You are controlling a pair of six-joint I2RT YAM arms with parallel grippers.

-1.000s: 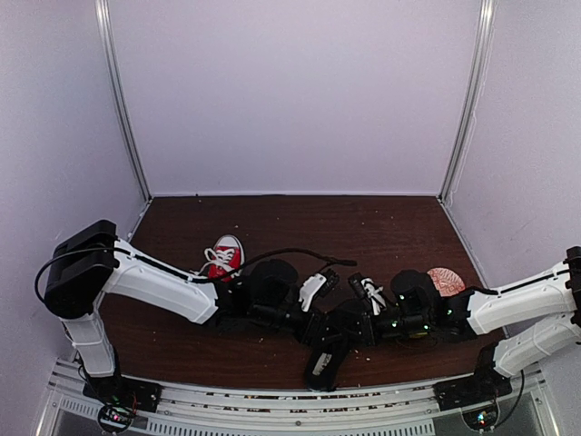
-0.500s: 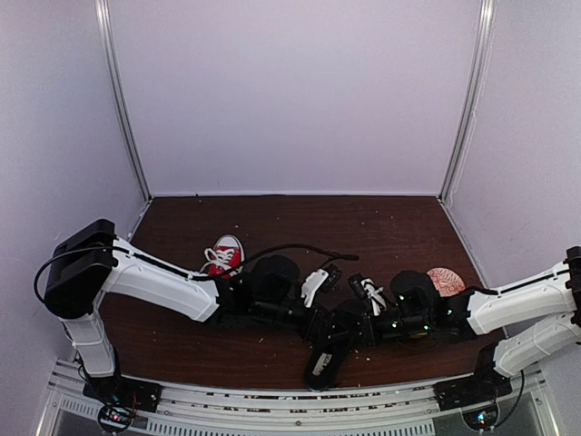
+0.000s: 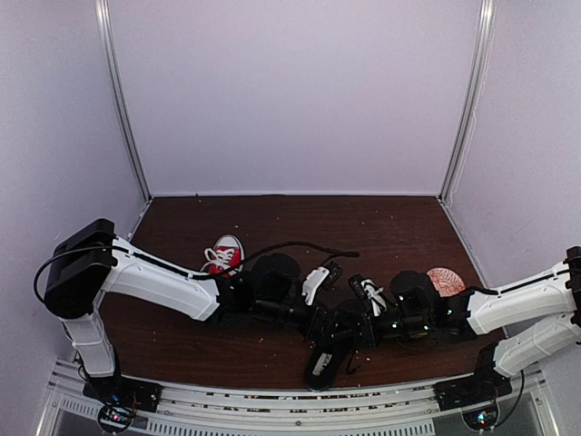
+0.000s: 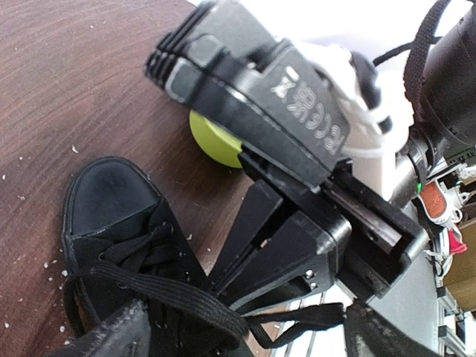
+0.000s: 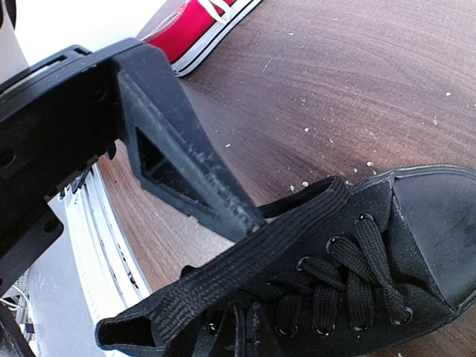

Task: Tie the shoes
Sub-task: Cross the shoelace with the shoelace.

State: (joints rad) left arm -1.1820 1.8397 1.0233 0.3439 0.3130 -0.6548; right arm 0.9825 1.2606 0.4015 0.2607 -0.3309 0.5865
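Observation:
The black shoe (image 3: 329,359) lies near the table's front edge, between the two arms. Its toe (image 4: 111,201) points away from the left wrist camera. My left gripper (image 4: 253,335) is open wide, and a loop of black lace (image 4: 178,294) lies loose across the gap between its fingers. My right gripper (image 5: 249,331) is shut with its tips in the lacing, pinching a strand of black lace. Its closed fingers (image 4: 275,238) meet the lace in the left wrist view. One left finger (image 5: 186,163) stands beside the shoe. The red shoe (image 3: 224,255) with white laces sits apart at the left.
A pinkish round disc (image 3: 445,279) lies at the right behind the right arm. A yellow-green round object (image 4: 212,141) sits behind the right gripper. The front rail (image 3: 290,400) runs just below the black shoe. White crumbs dot the brown table (image 3: 381,227).
My left gripper's jaws have opened wider and let the black lace loop go. The right gripper has stayed shut in place.

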